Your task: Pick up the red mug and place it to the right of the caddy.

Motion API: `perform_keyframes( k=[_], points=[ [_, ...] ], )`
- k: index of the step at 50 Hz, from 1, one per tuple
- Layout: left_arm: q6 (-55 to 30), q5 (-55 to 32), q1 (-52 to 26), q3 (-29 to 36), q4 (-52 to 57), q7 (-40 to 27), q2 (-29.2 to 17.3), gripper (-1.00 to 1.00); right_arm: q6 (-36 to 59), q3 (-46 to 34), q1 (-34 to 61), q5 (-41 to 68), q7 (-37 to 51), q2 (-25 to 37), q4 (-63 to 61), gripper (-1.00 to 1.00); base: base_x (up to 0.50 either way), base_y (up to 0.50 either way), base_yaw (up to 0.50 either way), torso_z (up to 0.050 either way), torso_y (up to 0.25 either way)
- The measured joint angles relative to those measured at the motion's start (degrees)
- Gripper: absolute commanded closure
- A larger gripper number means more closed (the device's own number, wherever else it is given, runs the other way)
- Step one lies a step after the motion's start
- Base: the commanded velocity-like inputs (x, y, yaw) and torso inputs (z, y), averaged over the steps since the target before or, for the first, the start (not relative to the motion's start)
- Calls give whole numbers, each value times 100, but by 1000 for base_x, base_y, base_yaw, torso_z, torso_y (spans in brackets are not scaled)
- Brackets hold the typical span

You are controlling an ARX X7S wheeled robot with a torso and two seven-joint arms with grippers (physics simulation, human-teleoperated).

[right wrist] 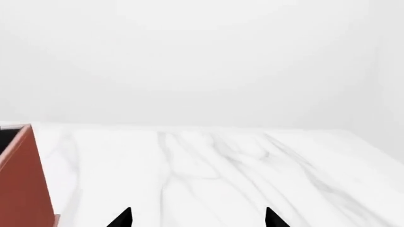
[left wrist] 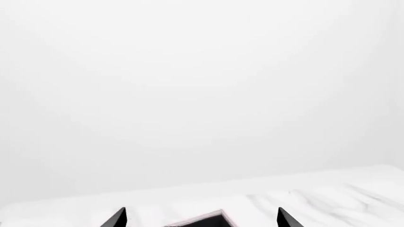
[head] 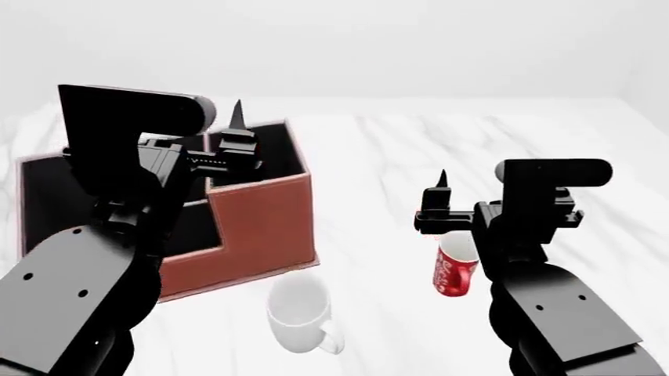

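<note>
The red mug [head: 453,272], with a white swirl pattern, stands on the white marble table, just below and on the near side of my right gripper [head: 441,188]; the arm hides its top. The reddish-brown caddy [head: 262,215], with black-lined stepped compartments, stands at the left. It also shows as a brown wall in the right wrist view [right wrist: 22,189]. My right gripper [right wrist: 197,218] is open and empty, and the mug is out of its view. My left gripper [head: 237,125] hovers over the caddy's back part. It is open [left wrist: 202,218], with a dark, pale-edged corner [left wrist: 208,221] between its fingertips.
A plain white glass mug [head: 300,312] stands in front of the caddy's near right corner, left of the red mug. The marble table [head: 418,149] stretches away behind and to the right of the caddy. A plain pale wall lies behind the table.
</note>
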Motion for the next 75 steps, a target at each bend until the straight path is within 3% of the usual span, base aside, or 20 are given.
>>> perform_keyframes(
  k=[30, 63, 75],
  points=[
    [45, -82, -35, 27, -30, -87, -72, -100, -58, -78, -19, 75, 12, 53, 90, -100, 500, 53, 0, 0, 1],
    [204, -151, 62, 52, -104, -163, -144, -100, -163, -116, -64, 76, 120, 134, 89, -100, -169, 0, 0, 0, 1],
    [286, -172, 107, 48, -164, -177, -179, -100, 923, 572, -546, 399, 321, 354, -1220, -100, 0, 0, 0, 0, 0]
  ],
)
